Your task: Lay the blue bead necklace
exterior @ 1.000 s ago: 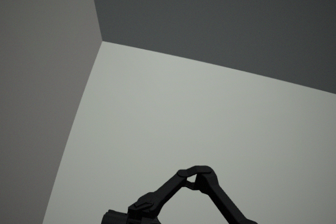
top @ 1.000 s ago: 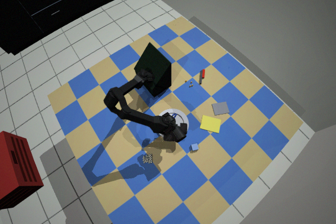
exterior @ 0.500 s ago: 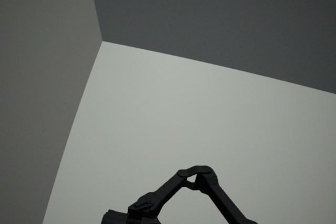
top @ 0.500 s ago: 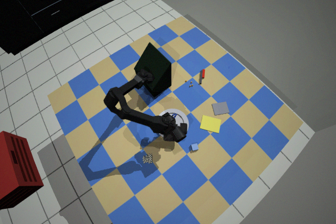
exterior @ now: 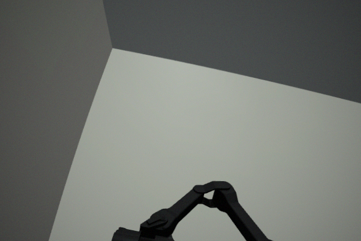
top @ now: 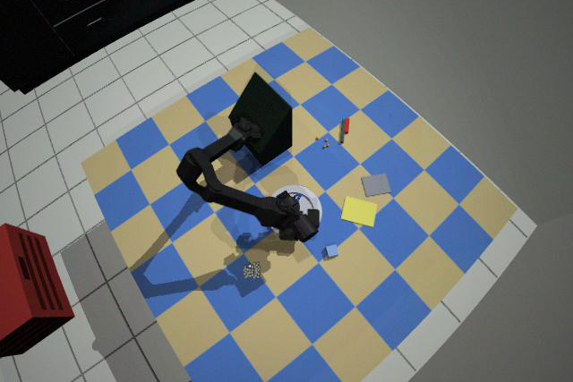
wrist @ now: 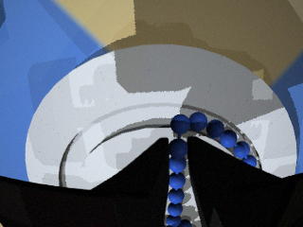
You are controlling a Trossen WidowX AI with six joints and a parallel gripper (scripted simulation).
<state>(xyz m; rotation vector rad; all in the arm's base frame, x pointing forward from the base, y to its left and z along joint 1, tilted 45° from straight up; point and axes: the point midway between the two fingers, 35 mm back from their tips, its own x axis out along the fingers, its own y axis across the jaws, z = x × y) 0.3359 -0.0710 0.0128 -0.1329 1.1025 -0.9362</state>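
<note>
The white round bead board (top: 282, 191) (wrist: 47, 118) lies on the checkered mat, partly under the arm in the top view. The blue bead necklace (top: 297, 196) (wrist: 228, 138) is over the board. In the wrist view one stretch curves along the right part of the ring groove, and another runs down between the black fingers. My gripper (wrist: 177, 146) is shut on the necklace, with a bead between the fingertips, low over the board. Whether the curved beads sit in the groove is unclear. The fingers hide the board's lower part. The exterior view shows only the arm.
A dark block (top: 273, 114) stands by the arm's base. Right of the board are a yellow square (top: 359, 211), a grey square (top: 376, 184) and a small blue cube (top: 331, 250). A pale bead cluster (top: 252, 270) lies below it. A red-and-grey stick (top: 346, 125) lies farther up.
</note>
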